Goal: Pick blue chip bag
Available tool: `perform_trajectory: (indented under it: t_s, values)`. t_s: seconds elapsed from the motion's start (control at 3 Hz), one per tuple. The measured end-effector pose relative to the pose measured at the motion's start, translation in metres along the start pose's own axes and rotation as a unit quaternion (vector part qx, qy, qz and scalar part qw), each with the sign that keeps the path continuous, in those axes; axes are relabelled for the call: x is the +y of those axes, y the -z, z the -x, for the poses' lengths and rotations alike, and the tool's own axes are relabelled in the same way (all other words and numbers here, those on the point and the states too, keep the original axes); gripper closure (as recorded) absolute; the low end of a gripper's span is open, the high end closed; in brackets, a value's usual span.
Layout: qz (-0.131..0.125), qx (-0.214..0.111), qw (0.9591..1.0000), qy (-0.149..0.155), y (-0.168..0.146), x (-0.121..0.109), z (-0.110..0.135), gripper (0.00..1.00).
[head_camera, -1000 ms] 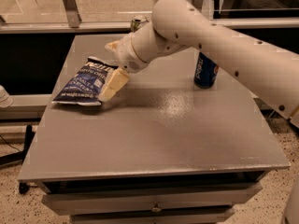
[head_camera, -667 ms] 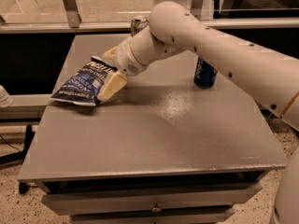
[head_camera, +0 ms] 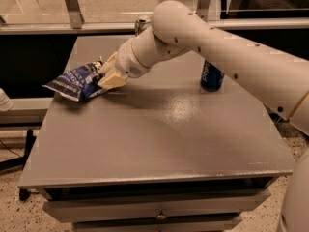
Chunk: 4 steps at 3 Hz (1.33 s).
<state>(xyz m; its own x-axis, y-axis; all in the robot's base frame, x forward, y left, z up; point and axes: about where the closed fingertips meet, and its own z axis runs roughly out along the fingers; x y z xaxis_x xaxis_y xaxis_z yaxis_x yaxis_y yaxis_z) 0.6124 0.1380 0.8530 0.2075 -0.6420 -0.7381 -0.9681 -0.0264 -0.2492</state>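
At left table point(head_camera: 159, 144) edge, jaws seemingly straddle blue chip bag point(head_camera: 75, 81).

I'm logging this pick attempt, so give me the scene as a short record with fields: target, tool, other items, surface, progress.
target: blue chip bag, lying near the table's left edge
tool: tool low over the table at the bag's right end
arm: arm reaches in from the right
other items: blue soda can upright, behind the arm; second can at the far edge
surface: grey table
progress: bag rests on the table, not yet lifted
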Motion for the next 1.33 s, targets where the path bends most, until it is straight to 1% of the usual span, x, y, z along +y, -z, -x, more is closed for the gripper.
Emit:
perform_trajectory:
  t_s: [0.33, 0.67, 1.0, 1.33]
  values:
    - [-0.013, -0.01, 0.9999, -0.002, 0.019, -0.002, 0.02, 0.88]
    - [-0.034, -0.036, 0.9987, -0.011, 0.046, -0.005, 0.047, 1.0]
    - [-0.068, -0.092, 0.9929, -0.03, 0.074, -0.01, 0.073, 1.0]
    - [-0.07, -0.097, 0.9922, -0.034, 0.076, -0.01, 0.075, 1.0]
